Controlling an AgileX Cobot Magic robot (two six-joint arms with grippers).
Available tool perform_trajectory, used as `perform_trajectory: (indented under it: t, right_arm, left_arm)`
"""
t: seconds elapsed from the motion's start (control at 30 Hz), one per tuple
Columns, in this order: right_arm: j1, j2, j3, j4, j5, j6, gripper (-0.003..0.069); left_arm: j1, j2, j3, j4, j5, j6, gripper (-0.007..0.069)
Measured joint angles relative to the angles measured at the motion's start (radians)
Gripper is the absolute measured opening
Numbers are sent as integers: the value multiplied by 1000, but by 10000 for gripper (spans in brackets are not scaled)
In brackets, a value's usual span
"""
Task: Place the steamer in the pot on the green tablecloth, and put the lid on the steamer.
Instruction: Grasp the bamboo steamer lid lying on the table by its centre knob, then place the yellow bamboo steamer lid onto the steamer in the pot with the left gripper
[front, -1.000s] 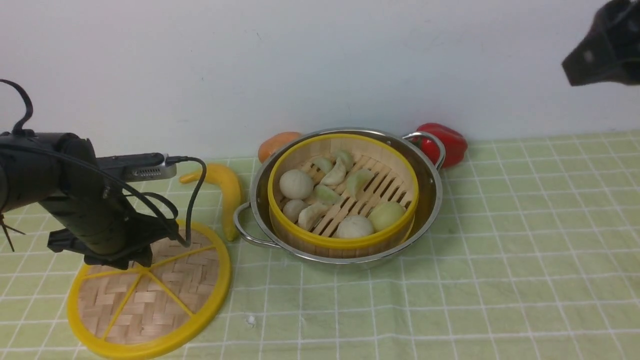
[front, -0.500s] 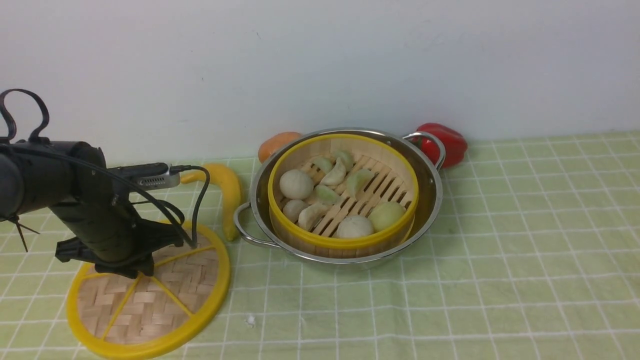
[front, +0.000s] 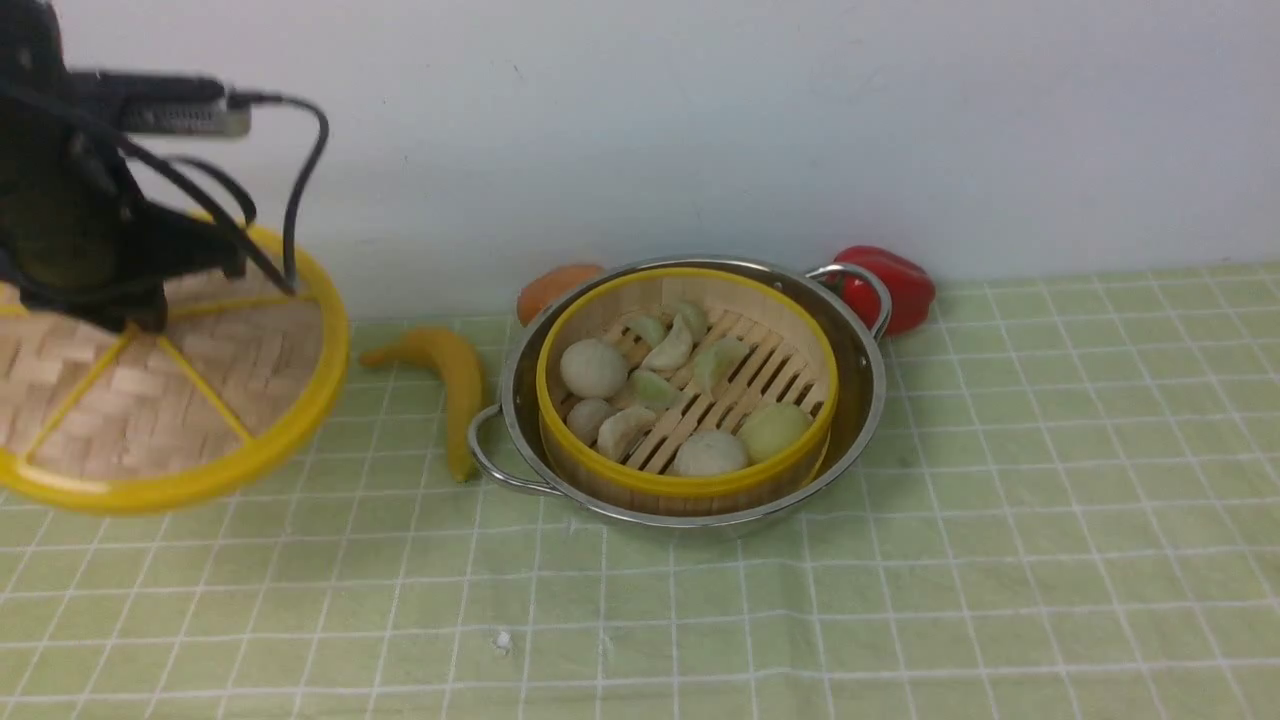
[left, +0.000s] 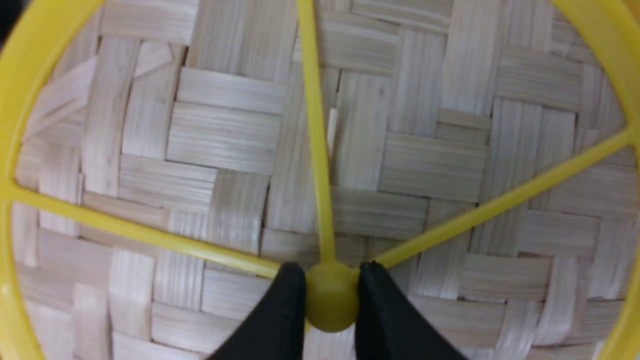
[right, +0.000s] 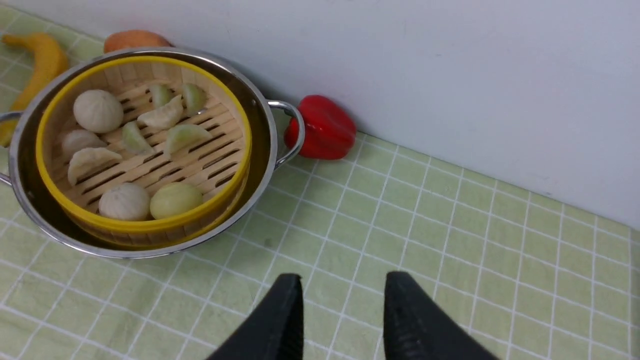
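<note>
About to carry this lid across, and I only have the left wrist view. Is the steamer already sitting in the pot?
Observer: Yes, the steamer sits inside the pot, uncovered.
Operator: Which way from the lid?
Observer: In the front view the lid hangs above the green tablecloth, to the pot's left.
Operator: Is the right arm in the way?
Observer: The right gripper is open and empty, above cloth clear of the pot.

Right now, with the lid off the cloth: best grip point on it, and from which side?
The yellow centre knob of the lid, where the spokes meet, from above its woven face. The disc is wide and flat; the knob is small enough to fit between the fingers. The left gripper pinches it so, one finger each side.
</note>
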Motion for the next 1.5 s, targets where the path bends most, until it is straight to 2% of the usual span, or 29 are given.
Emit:
perform_trajectory:
  t: [0.03,0.13,0.2,0.23,0.33,0.53,0.67,0.87,1.23,1.5]
  right_arm:
    - [0,-1,0,0,0,0,252]
    - [0,-12,0,0,0,0,252]
    - [0,-14,0,0,0,0,252]
    - [0,-13,0,0,0,0,252]
    - [0,-13,3,4,0,0,252]
    - [0,-13,5,8,0,0,252]
    - [0,-13,5,25,0,0,252]
    - [0,-13,6,48,0,0,252]
    - [0,-13,7,51,0,0,252]
    - [0,-15,23,51,-1,0,252]
  left_arm:
    - [-8,3,-26,-5,10,7,116]
    - [-113,59,-230,-91,45,61,116]
    - [-148,86,-274,-109,45,67,116]
    - [-208,147,-337,-125,45,72,116]
    - [-313,258,-405,-123,47,64,116]
    - [-439,486,-544,-124,65,52,116]
    - [-478,583,-659,-125,66,48,116]
    - [-498,631,-716,-130,66,38,116]
    - [-498,608,-717,-173,66,27,116]
    - [-512,428,-595,-188,67,11,116]
